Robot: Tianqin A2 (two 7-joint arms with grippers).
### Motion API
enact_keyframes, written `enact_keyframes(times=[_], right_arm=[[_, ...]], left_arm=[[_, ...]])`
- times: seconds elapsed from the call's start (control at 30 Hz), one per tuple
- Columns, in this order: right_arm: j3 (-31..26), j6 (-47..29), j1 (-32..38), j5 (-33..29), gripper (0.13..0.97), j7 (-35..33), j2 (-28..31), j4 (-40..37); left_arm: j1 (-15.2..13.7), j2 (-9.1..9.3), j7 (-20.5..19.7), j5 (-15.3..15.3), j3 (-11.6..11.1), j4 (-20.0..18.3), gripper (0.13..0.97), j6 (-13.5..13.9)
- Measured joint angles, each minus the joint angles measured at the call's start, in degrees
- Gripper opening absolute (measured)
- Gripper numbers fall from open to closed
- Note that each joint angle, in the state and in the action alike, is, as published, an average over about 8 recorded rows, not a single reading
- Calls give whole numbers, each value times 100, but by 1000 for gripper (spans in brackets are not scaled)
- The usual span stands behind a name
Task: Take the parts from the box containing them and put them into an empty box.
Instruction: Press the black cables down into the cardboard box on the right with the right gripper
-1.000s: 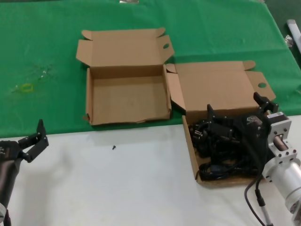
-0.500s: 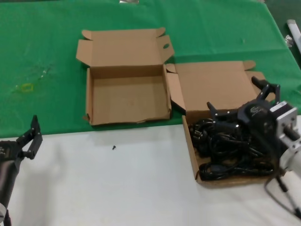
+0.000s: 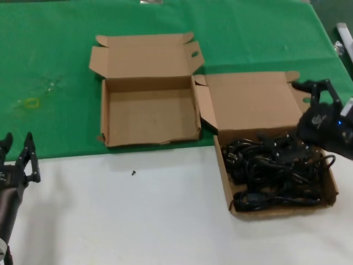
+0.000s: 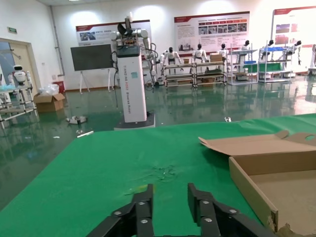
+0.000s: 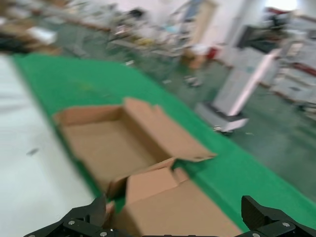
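Note:
A tangle of black power cords [image 3: 273, 165], the parts, fills the squarer box [image 3: 227, 185] at the right, whose tall lid [image 3: 251, 102] lies open behind it. The empty box [image 3: 109, 118] stands left of it on the green cloth. My right gripper [image 3: 314, 88] hovers over the full box's far right corner, open wide with nothing between its fingers. The right wrist view shows those spread fingers [image 5: 91, 215] over the tall lid [image 5: 177, 210], with the empty box [image 5: 106, 143] beyond. My left gripper [image 3: 17, 146] is closing at the table's near left, and its wrist view shows the same gripper [image 4: 170, 192] over green cloth.
A small black screw [image 3: 133, 173] lies on the white tabletop in front of the empty box. The green cloth [image 3: 49, 55] covers the far half of the table, with a faint yellow mark [image 3: 30, 102] at the left. A grey object [image 3: 343, 36] sits at the right edge.
My right gripper has lifted off the cords and swung back to the right, empty and still open. The left gripper has partly closed.

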Motion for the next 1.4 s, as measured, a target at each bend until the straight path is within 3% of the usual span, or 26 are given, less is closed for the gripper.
enact_keyframes(times=[0.4,0.6,1.03,1.4], right_arm=[[-585,-2540,1240,-147,966,-1204,800,-826],[-935,-3256,1783,-490,966,-1777,799,-1327],[-1186,-3461,2243,-915,963,-2370,440,-2036],[-1183,-3320,2255,-1045,873,-2560,300,-2236]], left_arm=[[0,0,0,0,0,0,198,0],[0,0,0,0,0,0,165,0],[0,0,-1,1,0,0,143,0],[0,0,-3,1,0,0,142,0]])
